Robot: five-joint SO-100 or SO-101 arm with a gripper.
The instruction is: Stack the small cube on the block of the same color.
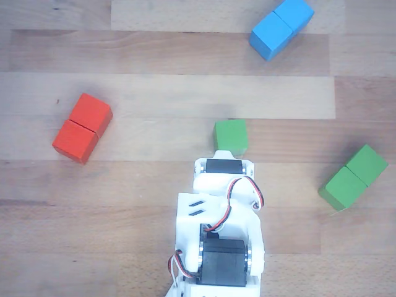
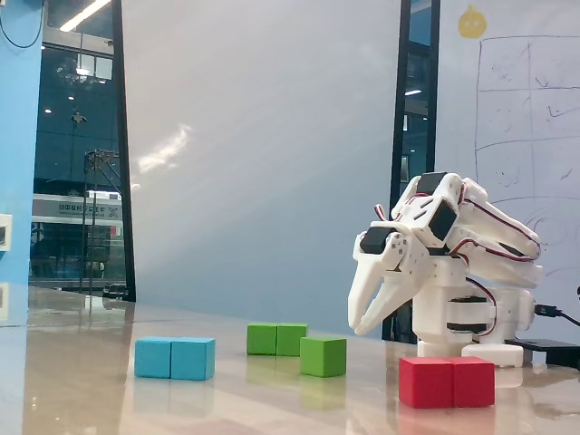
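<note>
- In the other view, looking down on the wooden table [image 1: 124,37], the white arm [image 1: 219,235] comes up from the bottom edge at about 6 o'clock.
- The small cube [image 1: 231,136] sits just past the arm's front end, toward 12 o'clock from it, its near edge tucked under the white housing as the camera sees it.
- The green two-part block [image 1: 353,177] lies well apart from the cube, at roughly 4 o'clock from it, set on a slant near the right edge.
- A blue block [image 1: 281,28] lies at 1 o'clock from the cube near the top edge, and a red block [image 1: 82,127] at 9 o'clock, both slanted.
- From up here the fingers are hidden under the arm's body, so I cannot tell how wide they stand.
- In the fixed view, low at table height, the gripper [image 2: 361,326] hangs nose-down off the folded arm, its two white fingers [image 2: 355,304] shut at the tips, with nothing between them.
- The small cube [image 2: 323,356] rests on the table at about 8 o'clock from the fingertips, clear of them.
- The green block [image 2: 277,339] stands just behind the cube at 10 o'clock; whether they touch I cannot tell.
- The blue block [image 2: 175,358] is farther left at 9 o'clock, and the red block [image 2: 447,381] sits nearest the camera at 4 o'clock from the cube.
</note>
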